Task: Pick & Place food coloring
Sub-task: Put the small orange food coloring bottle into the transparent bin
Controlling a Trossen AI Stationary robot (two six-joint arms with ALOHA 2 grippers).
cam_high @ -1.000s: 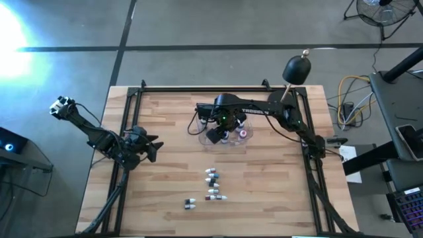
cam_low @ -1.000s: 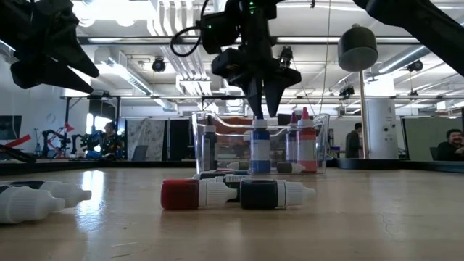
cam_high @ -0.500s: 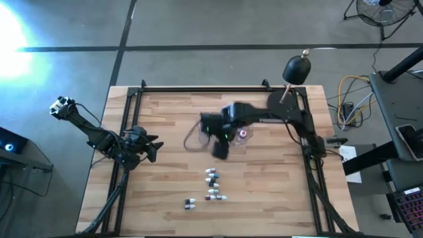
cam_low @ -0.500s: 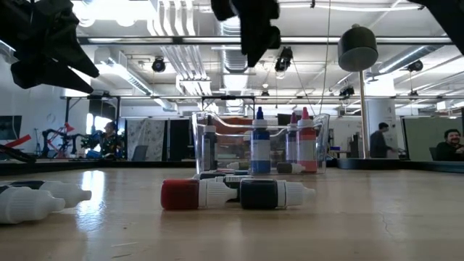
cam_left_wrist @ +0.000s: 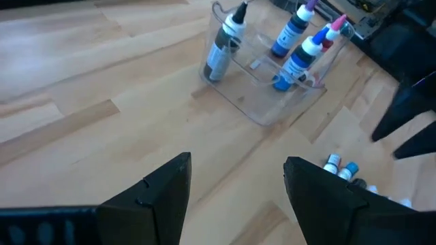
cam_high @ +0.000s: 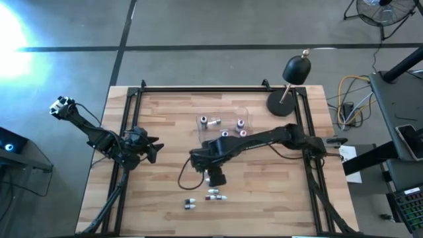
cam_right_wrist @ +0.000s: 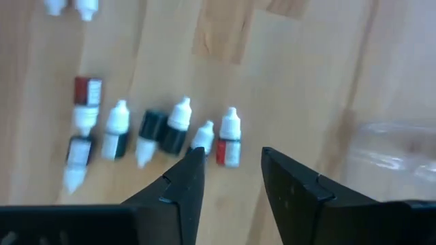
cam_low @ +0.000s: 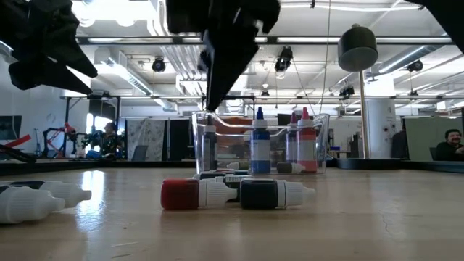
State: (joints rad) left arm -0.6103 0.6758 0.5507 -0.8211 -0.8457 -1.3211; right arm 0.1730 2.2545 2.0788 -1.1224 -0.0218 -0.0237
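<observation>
Several food coloring bottles (cam_right_wrist: 176,126) lie on their sides in a loose row on the wood, seen partly in the high view (cam_high: 213,194) and up close in the low view (cam_low: 199,194). Several more stand upright in the clear tub (cam_high: 225,125), among them a blue one (cam_low: 259,145). My right gripper (cam_right_wrist: 231,160) is open and hovers above the lying row (cam_high: 215,176), touching nothing. My left gripper (cam_left_wrist: 238,167) is open and waits by the table's left edge (cam_high: 149,145).
A black dome lamp (cam_high: 295,69) on a round base (cam_high: 281,102) stands at the far right corner. Two more bottles (cam_high: 190,203) lie nearer the near edge. Bare wood lies left of the tub and around the row. People show in the room beyond (cam_low: 453,145).
My right gripper moved away from over the tub, leaving the blue bottle standing upright in it, then swung toward the table's near edge and a little left. It now hangs over the lying bottles. The bottles on the table have stayed put.
</observation>
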